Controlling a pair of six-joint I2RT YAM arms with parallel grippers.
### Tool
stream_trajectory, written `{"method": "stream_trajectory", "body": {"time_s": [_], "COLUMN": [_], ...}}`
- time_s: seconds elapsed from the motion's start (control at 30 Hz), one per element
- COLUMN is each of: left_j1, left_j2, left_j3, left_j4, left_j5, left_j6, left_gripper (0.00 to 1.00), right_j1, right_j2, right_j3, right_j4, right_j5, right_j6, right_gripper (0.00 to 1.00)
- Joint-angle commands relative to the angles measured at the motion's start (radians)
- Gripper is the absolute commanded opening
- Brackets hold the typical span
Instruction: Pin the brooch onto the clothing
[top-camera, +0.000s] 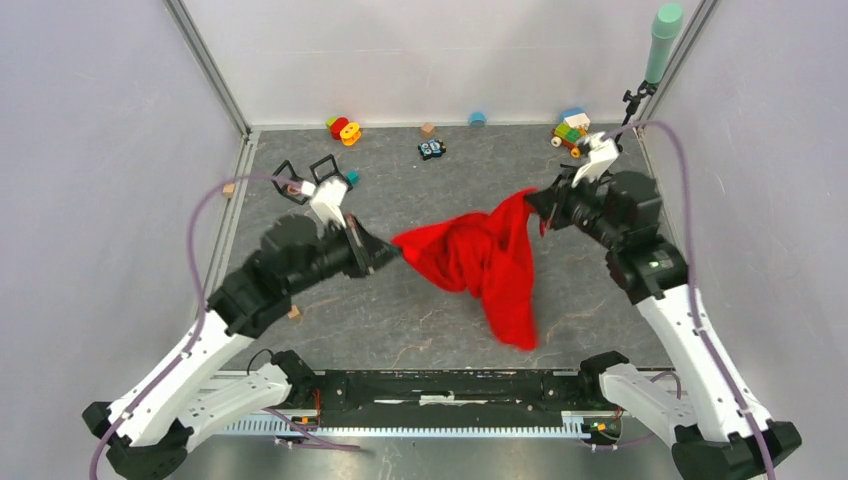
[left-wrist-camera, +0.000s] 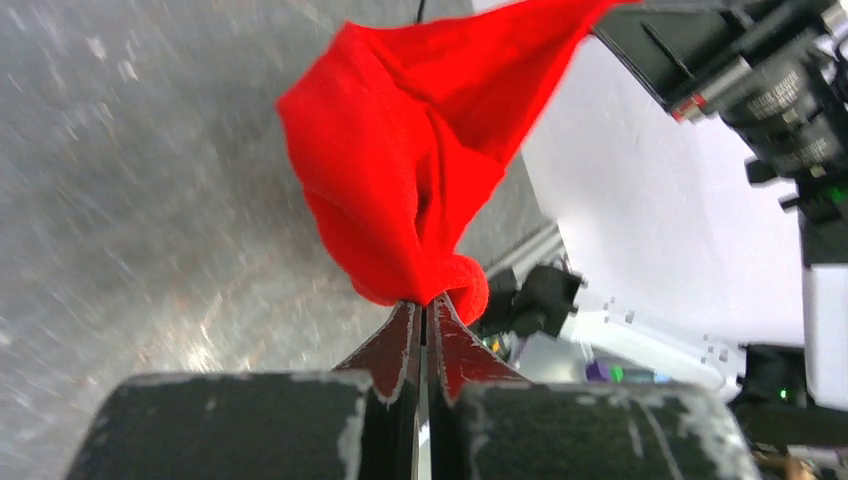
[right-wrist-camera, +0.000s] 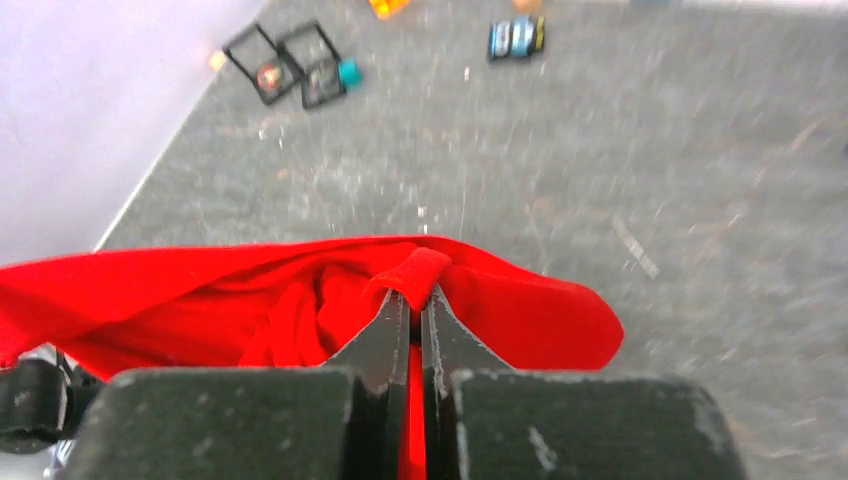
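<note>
The red T-shirt (top-camera: 480, 260) hangs bunched between my two grippers above the grey table, its lower end drooping to the mat. My left gripper (top-camera: 392, 252) is shut on a fold at the shirt's left end; in the left wrist view its tips (left-wrist-camera: 425, 305) pinch the red fabric (left-wrist-camera: 400, 160). My right gripper (top-camera: 535, 205) is shut on the shirt's upper right edge; in the right wrist view its tips (right-wrist-camera: 415, 295) clamp a red hem (right-wrist-camera: 300, 290). I cannot make out a brooch with certainty.
Two black square frames (top-camera: 305, 178) with a teal bit lie at the back left, also in the right wrist view (right-wrist-camera: 290, 65). Along the back wall: a red-yellow toy (top-camera: 345, 130), a small car (top-camera: 431, 149), a blue cap (top-camera: 477, 118), a block toy (top-camera: 571, 132). A green-topped stand (top-camera: 661, 40) is at the back right.
</note>
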Motion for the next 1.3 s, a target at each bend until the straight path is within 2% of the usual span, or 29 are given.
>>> {"method": "stream_trajectory", "body": {"time_s": [0.0,0.17,0.27,0.4,0.5,0.67,0.8,0.9,1.1,1.27], "left_j1": [0.100,0.181,0.233,0.281,0.288,0.289,0.289,0.289,0.293,0.344], "left_j2": [0.088,0.205,0.238,0.242,0.215,0.170,0.187,0.213,0.316,0.460], "left_j3": [0.292,0.505,0.571,0.628,0.666,0.747,0.828,0.829,0.786,0.912], "left_j4": [-0.215,-0.291,-0.315,-0.375,-0.434,-0.513,-0.546,-0.532,-0.444,-0.376], "left_j5": [-0.001,0.020,0.006,-0.040,-0.100,-0.217,-0.228,-0.216,-0.190,-0.202], "left_j6": [0.242,0.352,0.394,0.440,0.470,0.510,0.529,0.535,0.535,0.537], "left_gripper": [0.02,0.02,0.02,0.02,0.02,0.02,0.02,0.02,0.02,0.02], "right_j1": [0.001,0.001,0.001,0.001,0.001,0.001,0.001,0.001,0.001,0.000], "right_j2": [0.001,-0.025,-0.077,-0.168,-0.232,-0.289,-0.290,-0.282,-0.260,-0.137], "right_j3": [0.290,0.499,0.530,0.493,0.471,0.466,0.468,0.415,0.176,0.157], "right_j4": [-0.095,-0.105,-0.106,-0.118,-0.128,-0.128,-0.128,-0.105,0.079,0.207], "right_j5": [0.075,0.079,0.155,0.350,0.427,0.467,0.486,0.509,0.483,0.509], "right_j6": [-0.093,-0.120,-0.158,-0.221,-0.256,-0.285,-0.289,-0.289,-0.212,-0.206], "right_gripper": [0.00,0.02,0.05,0.06,0.06,0.06,0.06,0.06,0.00,0.00]}}
